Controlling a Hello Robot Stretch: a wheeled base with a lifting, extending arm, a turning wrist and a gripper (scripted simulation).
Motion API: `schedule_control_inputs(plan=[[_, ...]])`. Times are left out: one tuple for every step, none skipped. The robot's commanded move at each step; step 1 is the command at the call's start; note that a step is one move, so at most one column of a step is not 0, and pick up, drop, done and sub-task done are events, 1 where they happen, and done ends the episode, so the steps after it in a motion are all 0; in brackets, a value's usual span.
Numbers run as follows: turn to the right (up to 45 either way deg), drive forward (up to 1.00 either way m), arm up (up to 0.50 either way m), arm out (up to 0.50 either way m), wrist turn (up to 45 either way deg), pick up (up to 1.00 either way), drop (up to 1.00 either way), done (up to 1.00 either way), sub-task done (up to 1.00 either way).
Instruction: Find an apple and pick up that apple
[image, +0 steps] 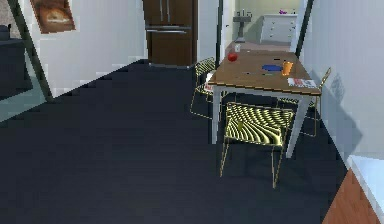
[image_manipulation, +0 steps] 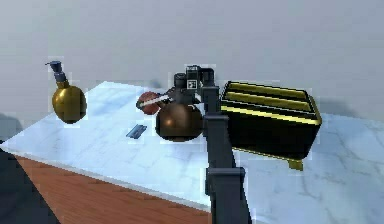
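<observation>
While an apple (image: 233, 57) sits ahead, the jaws overhang a countertop (image_manipulation: 100, 150).

The forward view looked ahead and somewhat down across dark floor (image: 120, 140) toward a far dining table (image: 262, 78), a white-topped counter (image: 368, 185) clipping its lower right corner. The arm side view looked closely down across that counter's marble top (image_manipulation: 90, 140) toward the wall (image_manipulation: 200, 30) behind it. The counter was apparently their shared part.
</observation>
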Motion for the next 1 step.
schedule_control_inputs(plan=[[0.0,0.00,0.00,0.00,0.0,1.00,0.00,0.00,0.00]])
